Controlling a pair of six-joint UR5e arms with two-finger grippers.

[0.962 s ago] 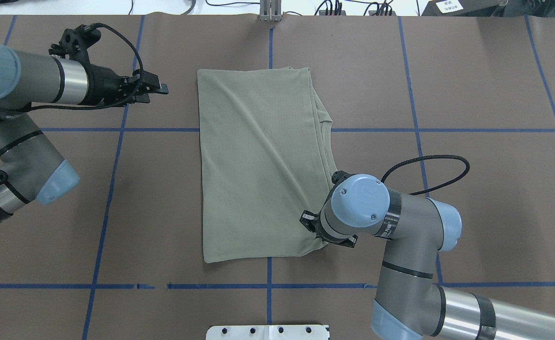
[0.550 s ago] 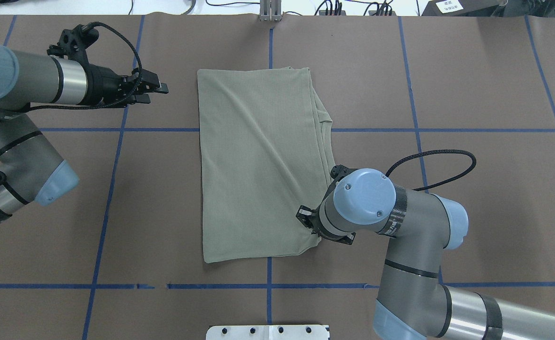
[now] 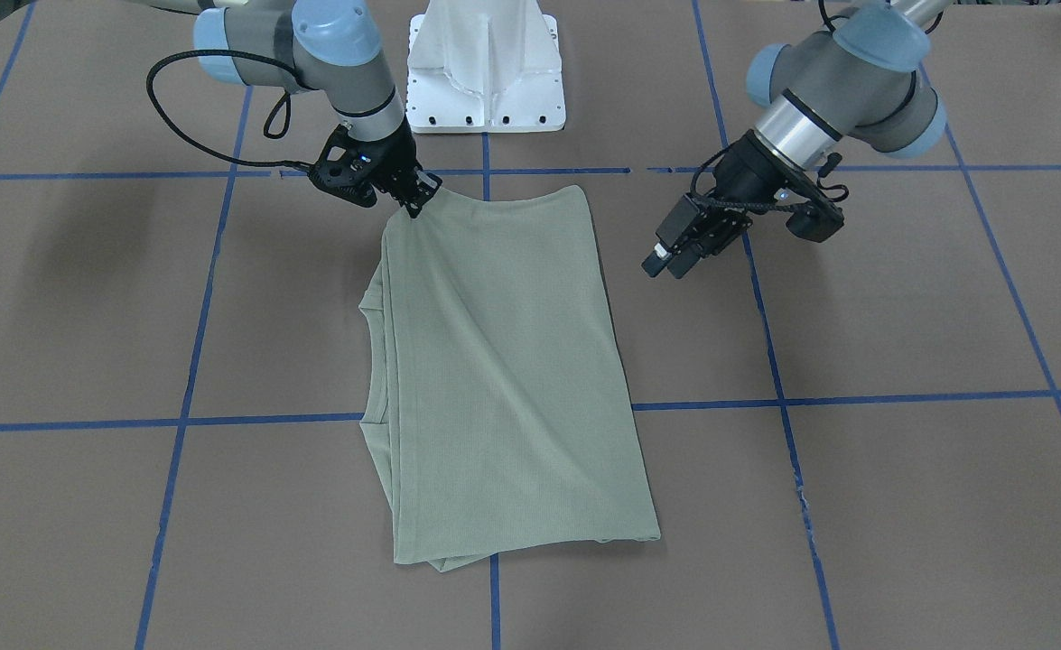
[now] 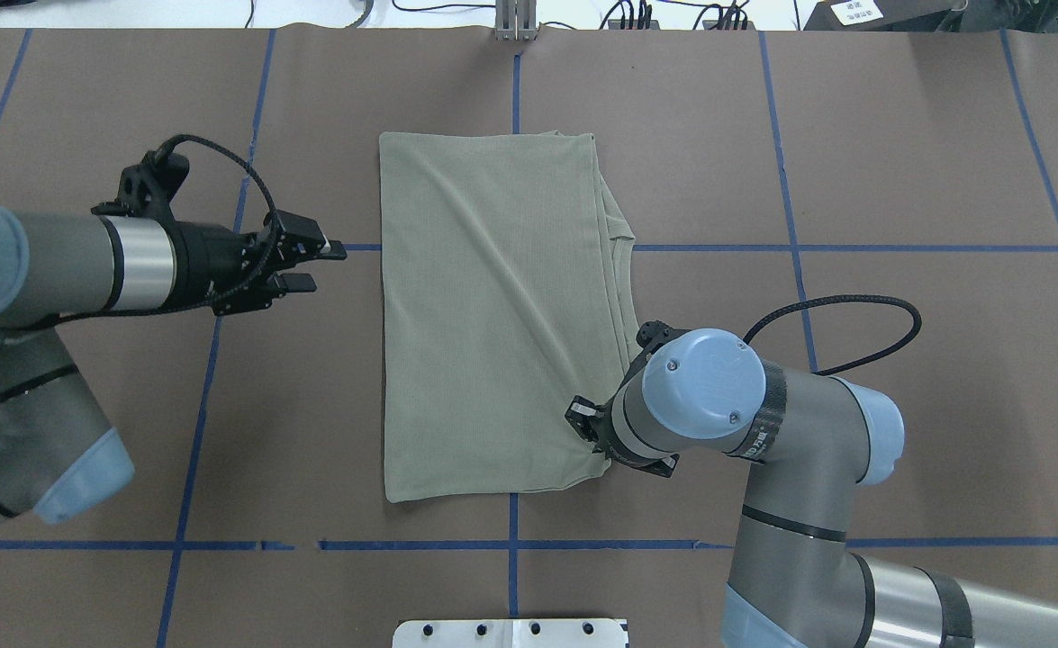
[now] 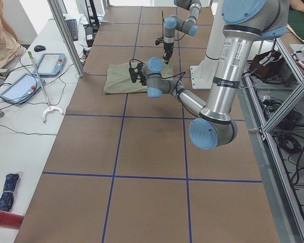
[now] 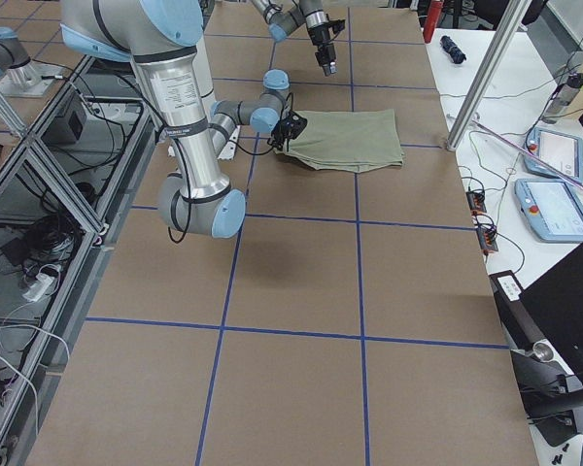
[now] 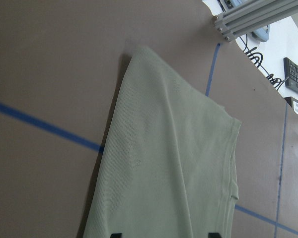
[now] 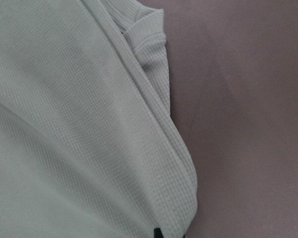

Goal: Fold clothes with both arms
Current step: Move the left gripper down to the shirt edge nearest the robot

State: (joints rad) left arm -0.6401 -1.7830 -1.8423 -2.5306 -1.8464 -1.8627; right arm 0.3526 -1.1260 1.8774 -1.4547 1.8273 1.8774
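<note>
1. Shirt (image 4: 492, 306), pale sage-green knit: folded to a long, narrow rectangle, flat at the middle of the table (image 4: 898, 135). Layered edges and the neck opening show along its right side.
2. Right gripper (image 3: 419, 203): pinched narrow on the shirt's near right corner, the one towards the robot's base. The cloth there is drawn into a small peak.
3. Left gripper (image 4: 329, 265): jaws wide, holding nothing, level with the middle of the shirt's left long edge and apart from it.
4. Step in hand, as I judge it: taking both near corners for a crosswise fold. To do it well, the left should grip the near left corner through every layer at the right's height. Both then carry the hem evenly to the far edge, so the layers do not slide.
5. Containers: none noted. The shirt lies directly on the brown covering.
</note>
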